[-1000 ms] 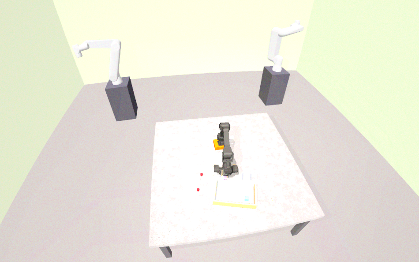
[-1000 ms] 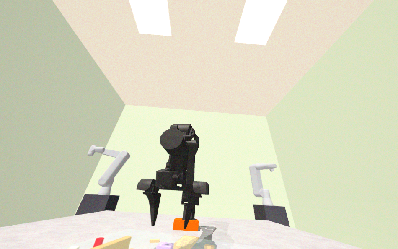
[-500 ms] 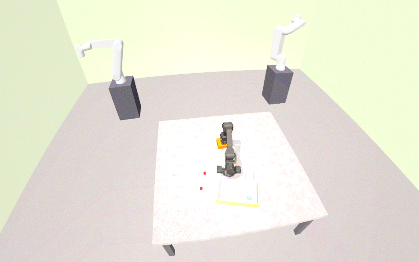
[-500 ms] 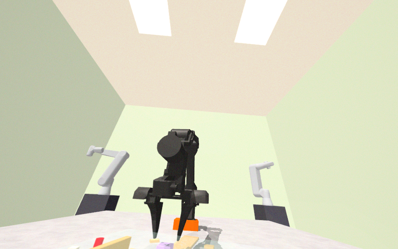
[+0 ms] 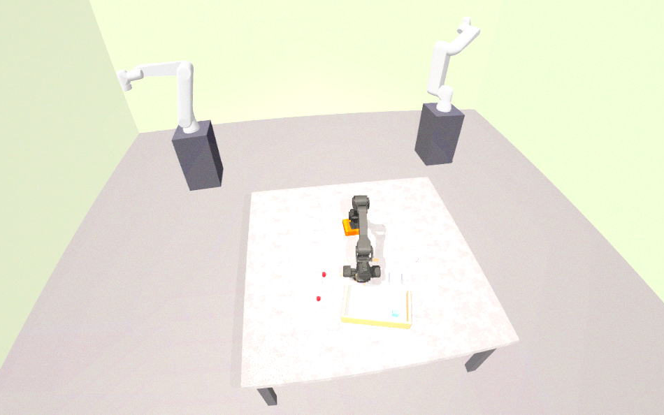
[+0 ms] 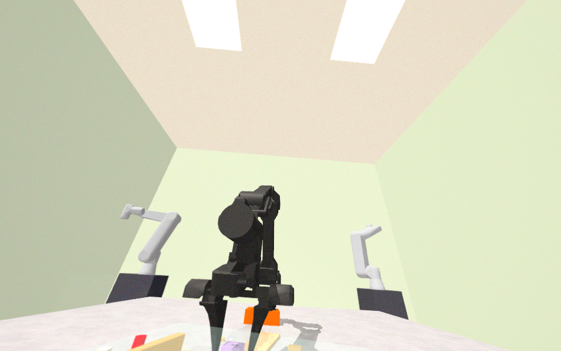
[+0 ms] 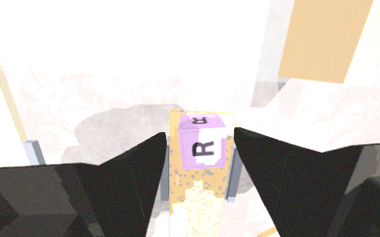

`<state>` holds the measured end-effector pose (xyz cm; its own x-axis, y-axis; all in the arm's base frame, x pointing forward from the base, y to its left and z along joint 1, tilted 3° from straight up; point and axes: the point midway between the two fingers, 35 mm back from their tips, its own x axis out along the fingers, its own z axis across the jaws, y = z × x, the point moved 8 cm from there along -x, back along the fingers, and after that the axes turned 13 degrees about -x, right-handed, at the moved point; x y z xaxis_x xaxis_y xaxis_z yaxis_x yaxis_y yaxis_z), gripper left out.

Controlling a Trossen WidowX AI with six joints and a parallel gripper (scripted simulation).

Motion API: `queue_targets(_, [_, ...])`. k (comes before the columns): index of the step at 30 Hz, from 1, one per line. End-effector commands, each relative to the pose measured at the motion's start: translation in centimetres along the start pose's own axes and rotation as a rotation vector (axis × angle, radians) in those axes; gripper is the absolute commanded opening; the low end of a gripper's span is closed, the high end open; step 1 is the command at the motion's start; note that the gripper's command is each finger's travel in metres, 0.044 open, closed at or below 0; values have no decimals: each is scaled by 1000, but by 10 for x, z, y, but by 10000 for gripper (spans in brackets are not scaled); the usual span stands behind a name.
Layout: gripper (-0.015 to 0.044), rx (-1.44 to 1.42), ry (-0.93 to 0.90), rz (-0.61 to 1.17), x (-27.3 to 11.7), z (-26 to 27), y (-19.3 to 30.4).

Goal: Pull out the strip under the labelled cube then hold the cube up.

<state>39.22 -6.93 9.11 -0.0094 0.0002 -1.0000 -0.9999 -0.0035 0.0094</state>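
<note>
The lilac cube point(image 6: 233, 346) point(image 7: 185, 150), labelled with a black R, sits over a speckled orange strip point(image 7: 178, 183) in the wrist view. Strong light washes out part of the cube and the strip. My gripper point(image 6: 233, 343) point(image 7: 200, 135) is partly open and points down. Its black fingers stand on either side of the cube, with small gaps showing in the wrist view. Blue-grey guide rails point(image 7: 165, 174) point(image 7: 234, 174) flank the strip. Whether the cube's underside touches the strip cannot be told. In the top view the arm hides the cube.
A yellow-rimmed tray point(image 5: 375, 323) with a cyan block point(image 5: 395, 312) lies just in front of the gripper. Two small red pieces point(image 5: 323, 274) point(image 5: 318, 298) lie at the left. An orange-tan panel point(image 7: 324, 40) stands at upper right in the wrist view. Another rail point(image 7: 35, 153) is at left.
</note>
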Motion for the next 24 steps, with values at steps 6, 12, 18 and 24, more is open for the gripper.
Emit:
queue_targets(6, [250, -5, 3, 12, 10, 0, 2])
queue_targets(12, [145, 0, -1, 6, 7, 0, 1])
queue_targets(18, [105, 0, -1, 6, 7, 0, 1])
queue_targets(24, [0, 5, -1, 6, 6, 0, 4])
